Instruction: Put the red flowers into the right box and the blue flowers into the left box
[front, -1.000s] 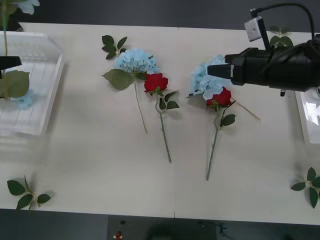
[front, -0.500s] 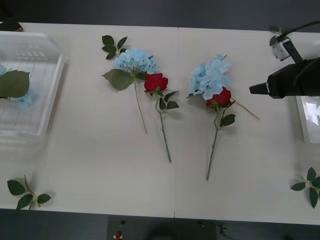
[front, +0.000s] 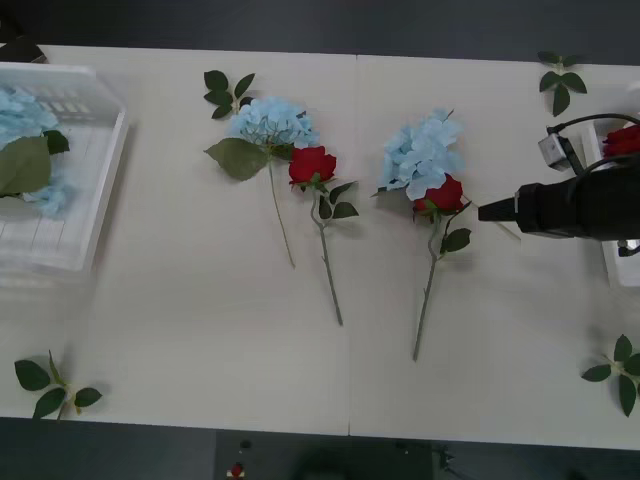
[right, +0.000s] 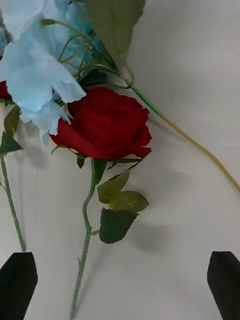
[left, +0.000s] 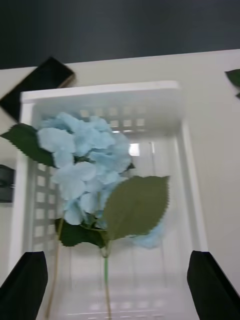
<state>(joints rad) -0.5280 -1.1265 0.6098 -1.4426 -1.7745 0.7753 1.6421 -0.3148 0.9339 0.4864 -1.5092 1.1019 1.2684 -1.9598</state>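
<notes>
red flowers (front: 313, 164): deep red | blue flowers (front: 272, 122): pale sky-blue | left box (front: 100, 170): white | tool fingers (right: 18, 280): black

Right gripper (front: 485, 211) is sitting just beside the right rose (front: 440, 194), fingers (right: 17, 282) spread, the rose's stem showing between them. A blue cluster (front: 420, 152) is overlapping that rose's far side. Wide bare table is separating the two flower pairs. Left box (left: 190, 165) is holding blue flowers (left: 82, 165); open floor is showing beside them.
</notes>
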